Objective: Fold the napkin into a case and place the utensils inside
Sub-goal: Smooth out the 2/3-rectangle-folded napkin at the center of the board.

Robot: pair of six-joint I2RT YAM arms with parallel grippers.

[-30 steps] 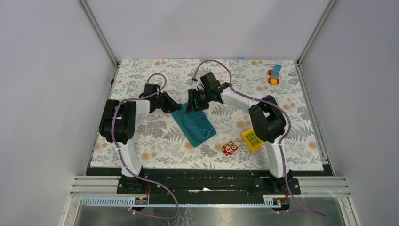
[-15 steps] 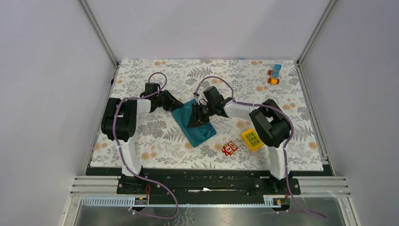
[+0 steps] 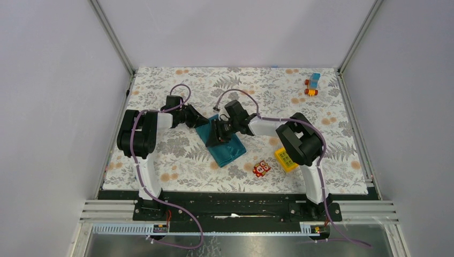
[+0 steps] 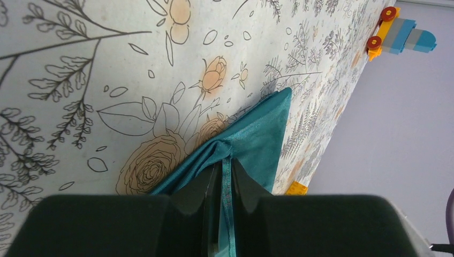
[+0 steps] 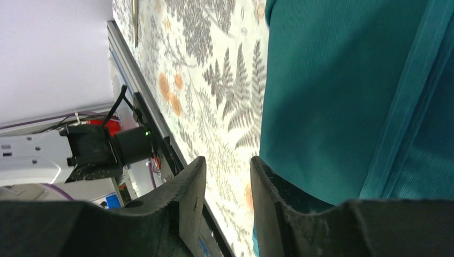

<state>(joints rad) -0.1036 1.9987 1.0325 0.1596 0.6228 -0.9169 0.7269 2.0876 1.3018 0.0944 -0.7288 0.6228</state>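
fig.: my left gripper (image 4: 226, 170) pinches the hem of the teal napkin (image 4: 257, 139); my right gripper (image 5: 227, 176) stands parted and empty at its edge. the napkin lies folded mid floral tablecloth (image 3: 321, 107), inside grey walls (image 3: 230, 32); owl toy (image 3: 261, 168) and yellow block (image 3: 285, 158) sit near.

The far end of the napkin (image 3: 229, 149) is hemmed in from both sides. Its far left corner is pinched by the left gripper (image 3: 202, 122), and its left edge is overhung low by the right gripper (image 3: 214, 137), whose jaws are parted. Off the napkin's near right corner, passage is narrowed by a red owl toy (image 3: 261, 168) and a yellow gridded block (image 3: 284, 158). Bare tablecloth (image 3: 176, 158) is left to the napkin's left and near side. A toy car (image 3: 313, 84) is parked well beyond it, far right.
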